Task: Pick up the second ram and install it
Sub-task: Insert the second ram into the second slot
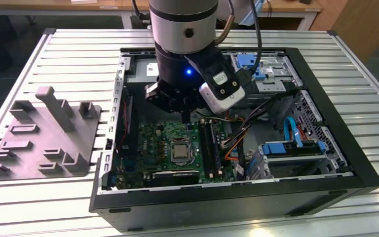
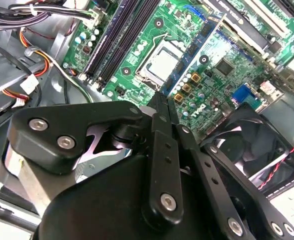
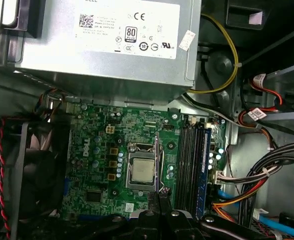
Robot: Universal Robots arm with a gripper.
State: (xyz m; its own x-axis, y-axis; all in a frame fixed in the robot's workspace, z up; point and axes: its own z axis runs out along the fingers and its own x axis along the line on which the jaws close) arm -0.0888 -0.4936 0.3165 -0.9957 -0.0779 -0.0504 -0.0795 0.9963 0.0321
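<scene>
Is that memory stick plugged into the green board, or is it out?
Out. In the second wrist view the gripper grips the memory stick over the board by the processor, not in the long black slots.

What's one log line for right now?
pincer: shut on ram | ram: above motherboard, by processor | slots: held ram not in

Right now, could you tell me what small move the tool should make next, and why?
Probably a short sideways shift toward the exterior view's right. The tool is shut on the thin dark green-blue memory stick, which hangs over the silver processor socket, parallel to the long black memory slots but not above them.
</scene>
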